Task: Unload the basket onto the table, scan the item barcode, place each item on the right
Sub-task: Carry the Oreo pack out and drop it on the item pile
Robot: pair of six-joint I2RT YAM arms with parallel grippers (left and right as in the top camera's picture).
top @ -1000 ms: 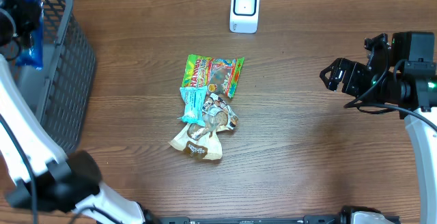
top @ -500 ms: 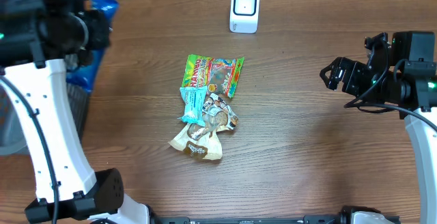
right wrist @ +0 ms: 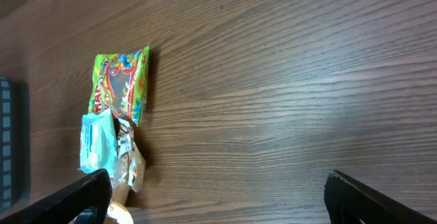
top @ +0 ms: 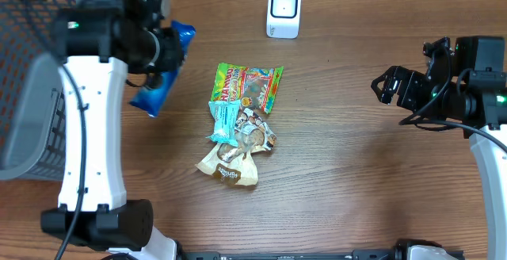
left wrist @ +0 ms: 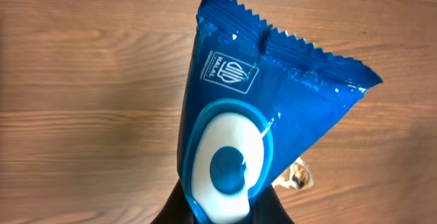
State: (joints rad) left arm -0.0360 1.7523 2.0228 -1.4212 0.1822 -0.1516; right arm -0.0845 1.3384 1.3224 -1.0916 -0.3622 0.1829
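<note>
- Left end effector (left wrist: 225, 214) is clamped shut on a blue snack packet (left wrist: 252, 128). The wrist view shows the dark fingers (left wrist: 174, 210) pinching it at the bottom of the frame, with the packet's crimped zigzag edge pointing toward the top.
- The face toward the wrist camera has a white oval with a blue dot. No barcode is readable from here, tbh.
- In the overhead view the packet (top: 158, 86) sits in the upper left of the frame, held just beside the grey mesh basket (top: 32, 78) and clearly apart from the scanner.
- The white scanner (top: 283, 10) stands at top centre of the wooden tabletop (top: 356, 181), to the right of the held packet.
- A small pile of other snacks lies mid-frame: a green gummy bag (top: 247, 86) at the top, a teal packet (top: 223, 120) touching it from below, and a beige packet (top: 228, 165) at the bottom end.
- Right end effector (top: 384, 86) hangs at the right edge of the frame, well away from everything. Its fingers (right wrist: 89, 190) are spread wide apart with nothing between them.
</note>
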